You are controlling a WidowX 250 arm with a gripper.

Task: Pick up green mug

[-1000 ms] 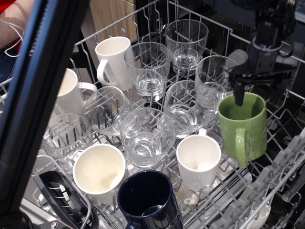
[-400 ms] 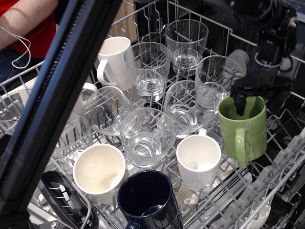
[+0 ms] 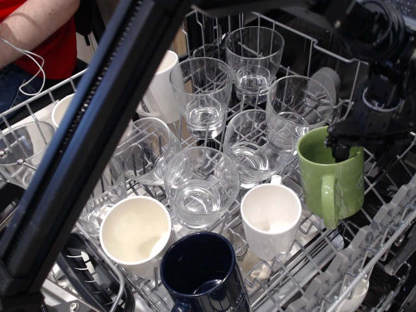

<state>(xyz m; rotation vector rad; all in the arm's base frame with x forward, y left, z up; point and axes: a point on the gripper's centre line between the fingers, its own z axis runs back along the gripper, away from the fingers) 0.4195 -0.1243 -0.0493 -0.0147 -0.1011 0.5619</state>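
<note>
The green mug (image 3: pixel 328 185) stands upright in the dishwasher rack (image 3: pixel 305 263) at the right, with its handle facing the front. My gripper (image 3: pixel 365 144) hangs over the mug's far right rim. One dark finger (image 3: pixel 340 150) reaches down inside the mug; the other side of the gripper is outside the mug's right wall and hard to make out against the dark background. The jaws look open around the wall, and the mug still sits in the rack.
Several clear glasses (image 3: pixel 201 182) fill the middle and back of the rack. A white mug (image 3: pixel 270 218) and a dark navy mug (image 3: pixel 201 273) sit just left of the green mug. Another white mug (image 3: pixel 135 233) is at the front left. A dark bar (image 3: pixel 91 149) crosses the left foreground.
My gripper has moved right and slightly down, so its finger went from the mug's middle to near its right wall. The foreground bar swung right. The mug has not moved.
</note>
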